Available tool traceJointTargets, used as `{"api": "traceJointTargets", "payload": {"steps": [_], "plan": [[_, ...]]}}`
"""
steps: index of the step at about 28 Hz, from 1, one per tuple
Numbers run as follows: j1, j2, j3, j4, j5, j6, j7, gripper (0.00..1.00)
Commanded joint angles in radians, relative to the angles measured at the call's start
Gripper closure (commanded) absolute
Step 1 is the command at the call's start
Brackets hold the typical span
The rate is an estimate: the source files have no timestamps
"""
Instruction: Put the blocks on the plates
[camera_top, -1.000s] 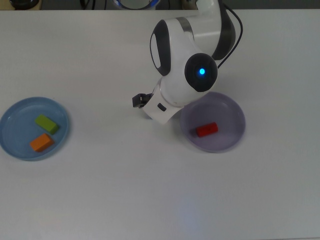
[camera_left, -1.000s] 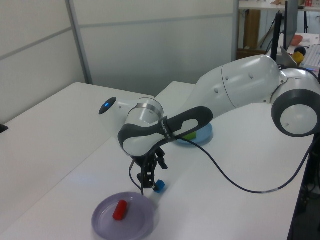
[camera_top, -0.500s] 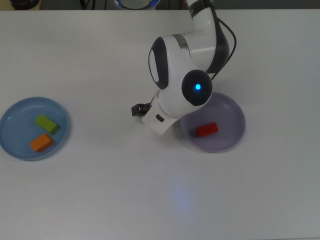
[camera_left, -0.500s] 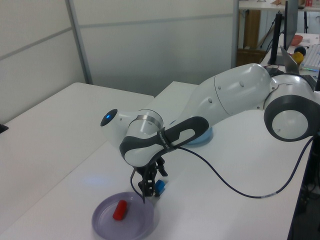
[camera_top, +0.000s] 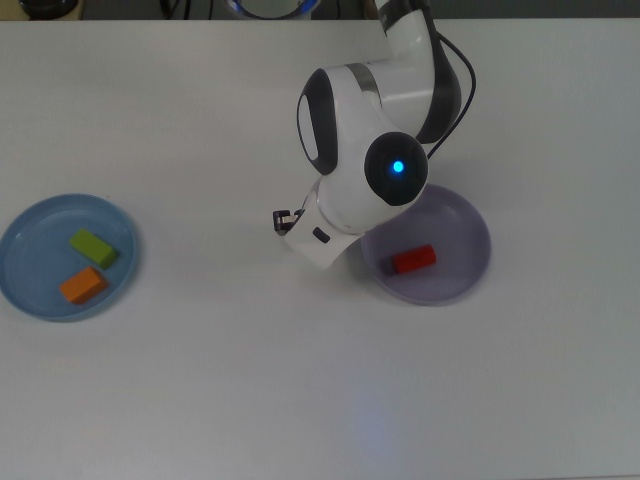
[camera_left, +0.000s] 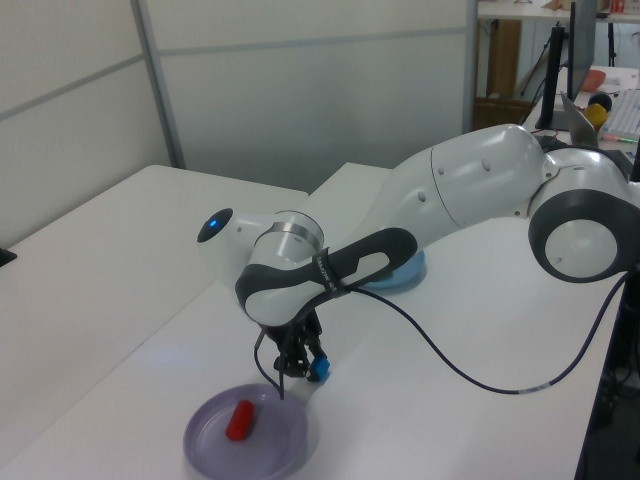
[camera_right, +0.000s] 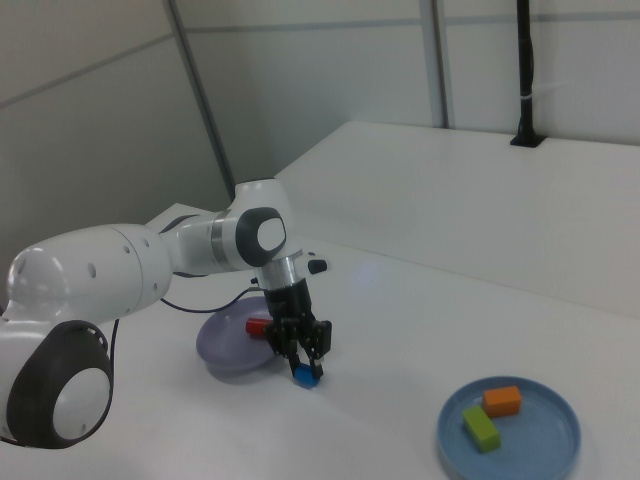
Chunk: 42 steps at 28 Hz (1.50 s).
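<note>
A broad white worktop (camera_top: 200, 380) fills the top view, matte and evenly lit, with a faint pale sheen near 6 o'clock. In the left view, light grey wall panels (camera_left: 300, 90) stand behind it, split by a slanted metal post (camera_left: 160, 85) at 11 o'clock; at 2 o'clock a cluttered desk (camera_left: 610, 95) sits beyond a dark upright pole (camera_left: 552, 65). In the right view the same panelled wall (camera_right: 330, 70) runs along the back, with a black post (camera_right: 525, 70) at 1 o'clock
</note>
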<state>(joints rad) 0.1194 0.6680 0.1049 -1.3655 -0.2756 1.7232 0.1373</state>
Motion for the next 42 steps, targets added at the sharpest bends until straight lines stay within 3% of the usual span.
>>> {"api": "traceJointTargets", "payload": {"steps": [1,6,9,14,17,18,19,23,29,33,38,40,42], "plan": [[0.000,-0.047,0.009,-0.007,0.006,0.024,-0.002,1.00],[0.009,-0.056,0.033,0.029,0.029,0.026,-0.001,1.00],[0.011,-0.057,0.084,0.046,0.029,0.026,0.002,1.00],[0.034,-0.057,0.121,0.040,0.019,0.048,0.030,0.97],[0.052,-0.054,0.121,0.037,0.016,0.053,0.035,0.60],[0.055,-0.054,0.121,0.037,0.016,0.053,0.035,0.40],[0.055,-0.056,0.119,0.037,0.018,0.052,0.042,0.00],[0.057,-0.064,0.121,0.042,0.021,0.049,0.077,0.00],[0.045,-0.148,0.118,0.042,0.036,0.026,0.074,0.00],[0.011,-0.221,0.110,0.036,0.038,0.016,0.061,0.00],[-0.056,-0.258,0.099,0.029,0.038,-0.016,0.058,0.00],[-0.064,-0.261,0.078,0.029,0.038,-0.025,0.051,0.00],[-0.066,-0.260,0.024,0.029,0.041,-0.047,0.015,0.00]]}}
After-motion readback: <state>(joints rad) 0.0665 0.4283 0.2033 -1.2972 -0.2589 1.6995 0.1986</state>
